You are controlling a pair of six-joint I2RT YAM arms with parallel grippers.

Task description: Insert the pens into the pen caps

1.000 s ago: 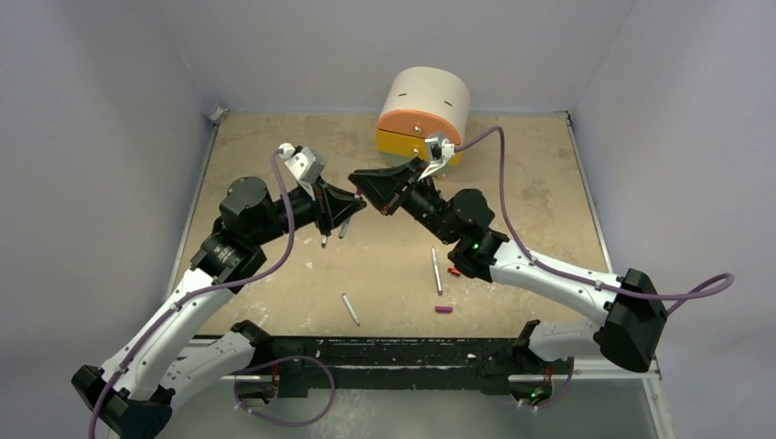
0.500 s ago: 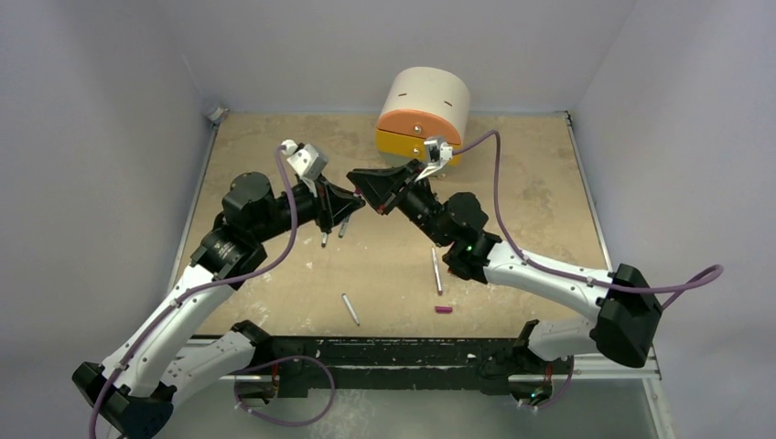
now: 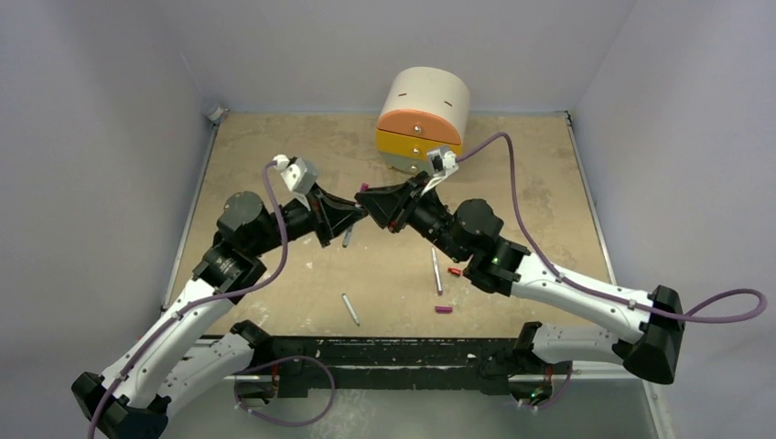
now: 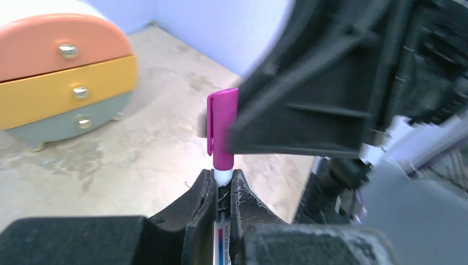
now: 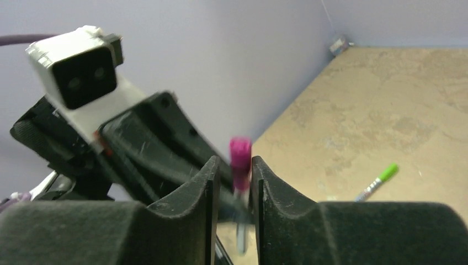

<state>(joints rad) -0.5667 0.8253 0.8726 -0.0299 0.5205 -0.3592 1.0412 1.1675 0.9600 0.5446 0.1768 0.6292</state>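
Already the magenta cap (image 4: 223, 130) sits on the pen (image 4: 222, 207), whose long axis runs straight out of the left gripper (image 4: 222, 176), its jaws clamped on the barrel. The right gripper (image 5: 234, 165) meets it from the opposite end, its jaws narrow and flanking that cap; whether they pinch it I cannot tell. Below both jaws, another pen (image 3: 436, 271) and a red cap (image 3: 454, 272) lie on the tabletop (image 3: 274, 137), out of the way.

Pretty plain box of a space: smooth pale lavender-grey walls (image 3: 110, 91) on three sides, all in soft, even light. The work surface is a tan tabletop board (image 3: 549, 183), scuffed and blotchy with pale worn patches. At the back stands a little rounded drawer chest (image 3: 423, 96) with a cream top and orange, yellow and grey-green drawer fronts, each with a small shiny metal knob. A small grey-white bracket (image 3: 217, 114) sits in the far left corner.
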